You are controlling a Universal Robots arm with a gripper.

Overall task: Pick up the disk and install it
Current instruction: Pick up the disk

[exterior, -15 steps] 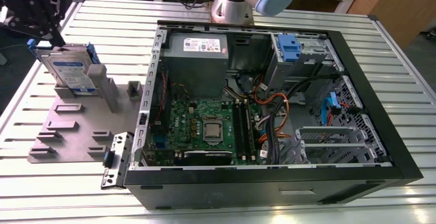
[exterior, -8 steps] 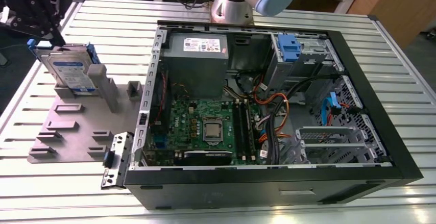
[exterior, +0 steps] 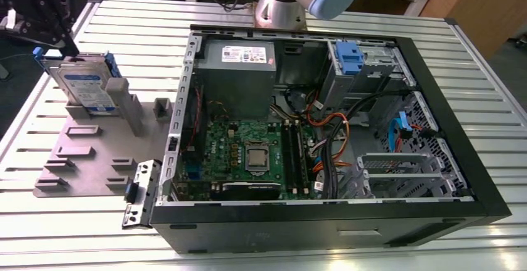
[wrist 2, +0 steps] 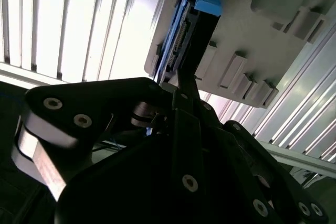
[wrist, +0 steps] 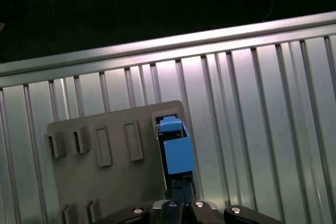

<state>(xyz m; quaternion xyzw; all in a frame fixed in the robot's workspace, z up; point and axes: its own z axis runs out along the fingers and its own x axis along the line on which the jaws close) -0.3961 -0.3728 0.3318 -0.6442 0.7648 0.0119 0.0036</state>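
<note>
I read: flat silver-grey blue-railed metal disk standing upright, edge-on to black tool at its top far corner | contact and grip: can't tell

the black gripper is cut off by the exterior view's top and left edges. in the second wrist view its dark body hides the near end of the silver-grey metal hard drive in its blue plastic carrier, at the grey plastic holder plate's edge. in the exterior view the drive's label print is too small to tell.
</note>
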